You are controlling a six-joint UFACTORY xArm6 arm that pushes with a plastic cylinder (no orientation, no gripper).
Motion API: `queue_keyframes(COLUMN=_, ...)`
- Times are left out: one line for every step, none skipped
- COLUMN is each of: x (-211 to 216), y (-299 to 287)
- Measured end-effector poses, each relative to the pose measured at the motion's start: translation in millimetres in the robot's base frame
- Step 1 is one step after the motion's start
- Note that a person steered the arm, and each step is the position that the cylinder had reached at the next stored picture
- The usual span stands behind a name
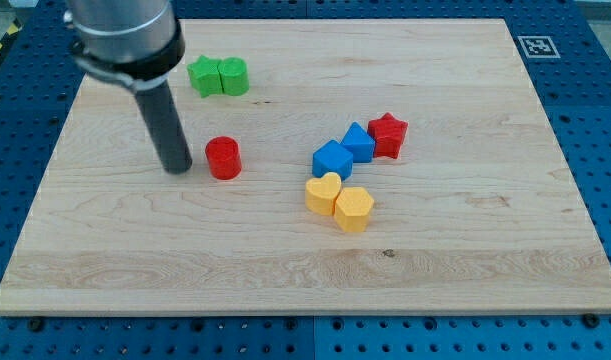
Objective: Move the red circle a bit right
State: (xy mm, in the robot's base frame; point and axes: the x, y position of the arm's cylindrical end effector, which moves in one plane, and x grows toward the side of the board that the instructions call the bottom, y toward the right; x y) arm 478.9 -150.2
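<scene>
The red circle (223, 158) is a short red cylinder left of the board's middle. My tip (176, 167) rests on the board just to the view's left of the red circle, with a small gap between them. The dark rod rises from the tip up to the arm's grey body at the view's top left.
Two green blocks (219, 76) sit side by side above the red circle. To its right lie two blue blocks (344, 150), a red star (388, 134), a yellow heart (323, 193) and a yellow hexagon (354, 209). The wooden board (485, 250) lies on a blue perforated table.
</scene>
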Motion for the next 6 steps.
queue_keyframes(x=16, y=9)
queue_keyframes(x=-12, y=20)
queue_keyframes(x=-23, y=31)
queue_keyframes(x=-25, y=54)
queue_keyframes(x=-19, y=58)
queue_keyframes(x=5, y=73)
